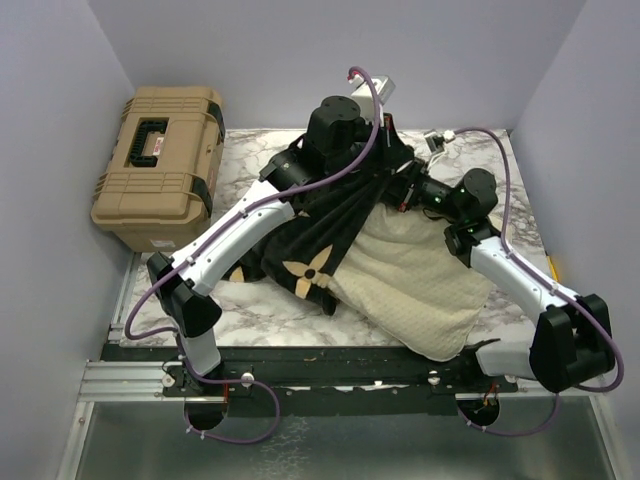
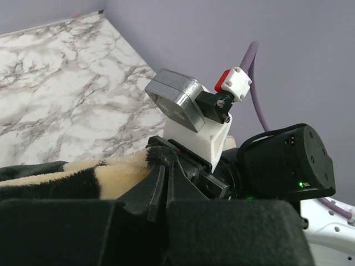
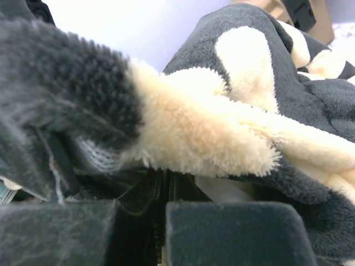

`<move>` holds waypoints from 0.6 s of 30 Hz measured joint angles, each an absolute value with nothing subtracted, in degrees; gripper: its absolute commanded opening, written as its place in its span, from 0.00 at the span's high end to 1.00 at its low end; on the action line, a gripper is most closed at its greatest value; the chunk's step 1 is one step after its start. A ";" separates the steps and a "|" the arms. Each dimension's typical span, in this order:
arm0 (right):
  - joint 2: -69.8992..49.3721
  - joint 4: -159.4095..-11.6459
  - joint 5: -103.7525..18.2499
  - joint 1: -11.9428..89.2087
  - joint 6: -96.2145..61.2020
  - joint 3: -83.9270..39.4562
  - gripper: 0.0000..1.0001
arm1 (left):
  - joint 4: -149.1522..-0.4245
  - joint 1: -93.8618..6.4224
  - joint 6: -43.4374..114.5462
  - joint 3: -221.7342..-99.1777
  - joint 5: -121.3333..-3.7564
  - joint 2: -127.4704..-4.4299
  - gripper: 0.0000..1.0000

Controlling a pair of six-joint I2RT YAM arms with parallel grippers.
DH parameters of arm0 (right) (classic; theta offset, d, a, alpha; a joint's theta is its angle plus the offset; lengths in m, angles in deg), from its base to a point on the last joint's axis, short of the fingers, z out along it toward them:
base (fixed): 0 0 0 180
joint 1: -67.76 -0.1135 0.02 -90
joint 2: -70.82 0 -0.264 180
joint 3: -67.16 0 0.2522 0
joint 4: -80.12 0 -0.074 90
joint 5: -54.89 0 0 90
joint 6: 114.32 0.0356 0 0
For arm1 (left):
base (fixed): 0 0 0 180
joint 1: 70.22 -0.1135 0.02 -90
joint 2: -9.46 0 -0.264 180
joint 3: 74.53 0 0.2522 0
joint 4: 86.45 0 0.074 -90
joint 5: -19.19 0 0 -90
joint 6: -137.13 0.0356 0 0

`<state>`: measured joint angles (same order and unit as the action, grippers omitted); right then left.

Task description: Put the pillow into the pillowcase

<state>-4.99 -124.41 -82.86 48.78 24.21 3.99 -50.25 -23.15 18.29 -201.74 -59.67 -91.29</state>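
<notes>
Right, both arms meet at twelve o'clock over the marble table (image 1: 255,180). The left gripper (image 2: 166,174) is pressed together with a fold of the plush pillowcase (image 1: 305,240) in its tips, and the right gripper (image 3: 166,188) is clamped on the same fabric just beside it. The pillow (image 1: 420,285) lies below and toward five o'clock from both. Its long axis runs eleven to five, with the far end under the black cloth and the near end bare at the front edge. My read is that the case has to be drawn toward five o'clock along that axis, and the right arm sits nearer the exposed end. Count: one pillow, one pillowcase, two arms, and one tan toolbox (image 1: 160,165) at ten o'clock.
</notes>
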 measured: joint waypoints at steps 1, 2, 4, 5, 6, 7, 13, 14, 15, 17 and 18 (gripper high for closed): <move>-4.16 -124.80 -82.14 48.82 24.45 4.06 1.00 | -50.47 -22.63 17.97 -202.37 -59.84 -91.29 1.00; -3.35 -125.10 -81.41 48.93 24.69 4.06 1.00 | -50.86 -22.19 17.66 -202.94 -59.89 -91.27 1.00; -1.74 -125.56 -80.08 49.06 25.00 4.06 1.00 | -51.98 -21.42 17.27 -203.20 -59.91 -90.92 1.00; -0.88 -125.74 -79.36 49.10 25.26 4.01 1.00 | -52.46 -20.96 17.03 -203.20 -59.91 -90.53 1.00; -0.45 -125.89 -78.88 49.13 25.41 3.93 1.00 | -52.85 -20.57 16.72 -203.20 -59.91 -90.05 1.00; -0.03 -125.91 -78.42 49.13 25.72 3.69 1.00 | -53.33 -20.13 16.24 -203.18 -59.87 -89.46 1.00; 2.98 -125.17 -72.98 49.65 29.04 2.70 1.00 | -56.13 -16.44 13.97 -201.01 -58.86 -87.16 1.00; 3.71 -124.84 -72.32 50.00 29.37 2.70 1.00 | -57.05 -15.83 13.86 -199.77 -58.88 -86.53 1.00; 4.62 -124.17 -71.56 50.50 29.70 2.70 1.00 | -57.96 -15.17 13.81 -198.15 -58.97 -85.70 1.00; 6.44 -122.68 -70.27 51.51 30.11 2.72 1.00 | -59.73 -13.97 13.77 -193.98 -59.50 -83.34 1.00; 7.31 -122.00 -69.74 52.03 30.20 2.79 1.00 | -60.26 -13.69 13.75 -192.84 -59.93 -82.64 1.00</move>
<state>7.31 -122.00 -69.74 52.03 30.20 2.79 -60.26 -13.69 13.75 -192.84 -59.93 -82.64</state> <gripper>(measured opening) 0.018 0.008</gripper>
